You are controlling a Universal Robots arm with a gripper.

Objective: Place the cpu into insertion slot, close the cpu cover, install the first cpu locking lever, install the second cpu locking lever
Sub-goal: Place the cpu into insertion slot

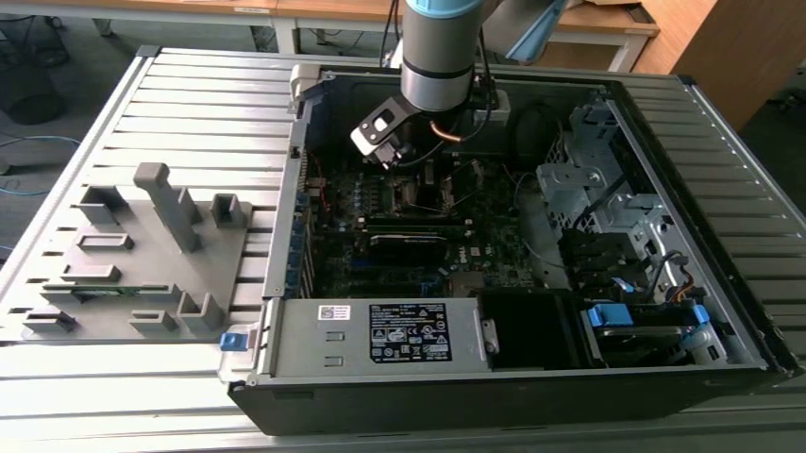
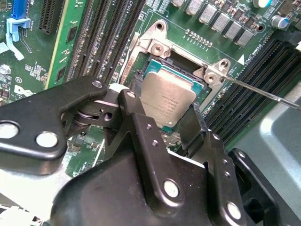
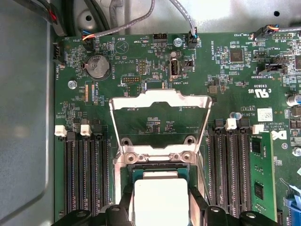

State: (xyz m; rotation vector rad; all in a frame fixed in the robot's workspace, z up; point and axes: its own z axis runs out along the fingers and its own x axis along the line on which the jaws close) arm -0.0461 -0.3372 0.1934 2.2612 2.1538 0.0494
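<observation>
Silver-grey square cpu [image 2: 167, 96] was gripped at its edges by the black pincer [image 2: 162, 107], at the dark silver-rimmed insertion slot [image 2: 151, 45] | silver cpu cover [image 3: 160, 95] was open | risk judged: pins bent by a tilted release

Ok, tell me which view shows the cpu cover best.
The first wrist view: the cpu cover is swung open, its whole frame and window face-on. The second wrist view catches just its hinge-side edge beyond the cpu. In the exterior view it is too small to make out.
</observation>
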